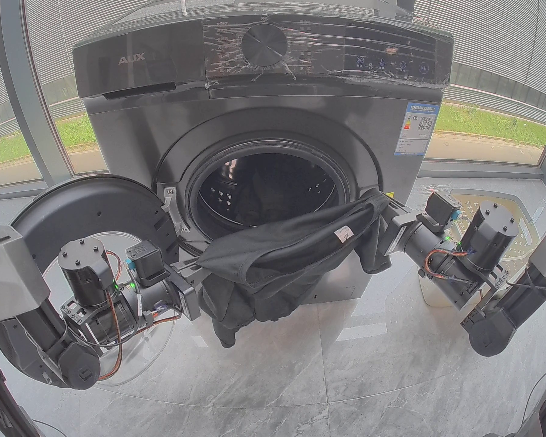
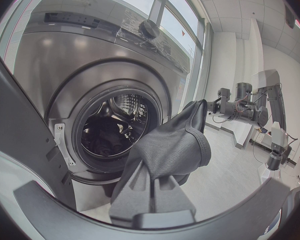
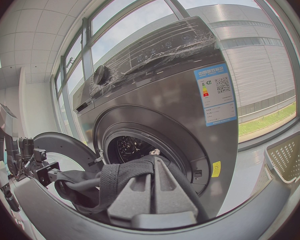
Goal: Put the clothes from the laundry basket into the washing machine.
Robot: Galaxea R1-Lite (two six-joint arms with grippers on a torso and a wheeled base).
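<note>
A black garment (image 1: 285,256) hangs stretched between my two grippers, just in front of the washing machine's open drum (image 1: 267,189). My left gripper (image 1: 201,270) is shut on its left end, low beside the open door (image 1: 73,213). My right gripper (image 1: 387,206) is shut on its right end, higher, at the drum's right rim. The cloth sags below the drum's lower lip. In the left wrist view the garment (image 2: 176,144) drapes over my shut fingers (image 2: 136,187). In the right wrist view the garment (image 3: 123,174) bunches at my own fingers (image 3: 170,187). Dark cloth lies inside the drum (image 2: 103,140).
The beige laundry basket (image 1: 515,226) stands on the floor right of the machine, also in the right wrist view (image 3: 290,157). The grey marble floor (image 1: 321,371) in front is open. Windows run behind the washing machine (image 1: 164,110).
</note>
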